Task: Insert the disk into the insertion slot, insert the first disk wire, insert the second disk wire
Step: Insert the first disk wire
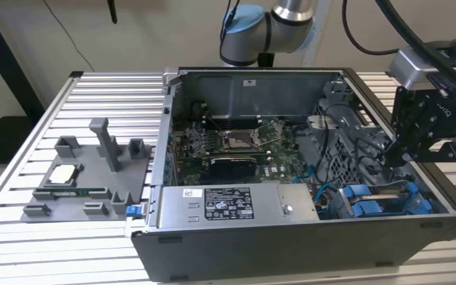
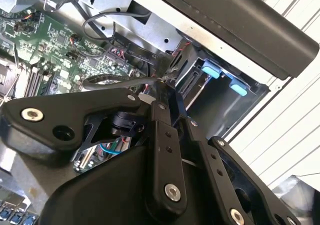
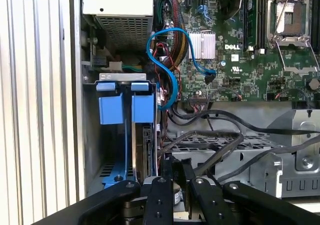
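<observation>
Black gripper (image 3: 178, 165) — jaws narrow, pinching black disk wire (image 2: 120, 81). Silver-grey disk (image 3: 146, 152), blue-framed, seated at grey computer case (image 1: 291, 255) corner. Advice: square plug to socket — press straight.

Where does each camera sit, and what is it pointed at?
Exterior view: off the arm, looking down on the open computer case on the slatted table; arm and gripper at the exterior view's right.
First wrist view: on the arm, facing the blue carriers and motherboard, gripper in foreground.
Second wrist view: on the arm, looking past the gripper into the case.
Both wrist views share carriers, motherboard, gripper.
</observation>
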Robot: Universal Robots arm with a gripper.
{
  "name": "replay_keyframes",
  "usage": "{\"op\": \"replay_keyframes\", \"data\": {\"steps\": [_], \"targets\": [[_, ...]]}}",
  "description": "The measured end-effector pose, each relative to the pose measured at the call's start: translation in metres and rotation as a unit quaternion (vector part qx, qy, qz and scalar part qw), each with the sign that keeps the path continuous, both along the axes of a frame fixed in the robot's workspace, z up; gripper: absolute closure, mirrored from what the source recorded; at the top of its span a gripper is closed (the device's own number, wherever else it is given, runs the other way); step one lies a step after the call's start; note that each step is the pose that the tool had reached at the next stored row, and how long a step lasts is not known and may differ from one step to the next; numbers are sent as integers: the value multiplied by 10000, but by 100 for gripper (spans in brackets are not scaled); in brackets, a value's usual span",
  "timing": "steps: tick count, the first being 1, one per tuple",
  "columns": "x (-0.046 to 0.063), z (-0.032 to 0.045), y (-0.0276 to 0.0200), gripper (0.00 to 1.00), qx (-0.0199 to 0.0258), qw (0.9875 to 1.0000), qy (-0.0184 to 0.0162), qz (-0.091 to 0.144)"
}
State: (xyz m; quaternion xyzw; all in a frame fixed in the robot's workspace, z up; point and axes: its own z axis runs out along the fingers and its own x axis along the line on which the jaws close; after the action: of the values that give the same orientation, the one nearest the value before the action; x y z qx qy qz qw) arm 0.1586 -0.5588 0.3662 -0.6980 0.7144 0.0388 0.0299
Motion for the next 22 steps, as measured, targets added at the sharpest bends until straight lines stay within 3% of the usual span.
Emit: {"op": "replay_keyframes", "data": {"steps": [13,22], "targets": [[20,-34,-23,81,1,10000,0,-2],[61,-86,-123,81,0,10000,3,-2]]}}
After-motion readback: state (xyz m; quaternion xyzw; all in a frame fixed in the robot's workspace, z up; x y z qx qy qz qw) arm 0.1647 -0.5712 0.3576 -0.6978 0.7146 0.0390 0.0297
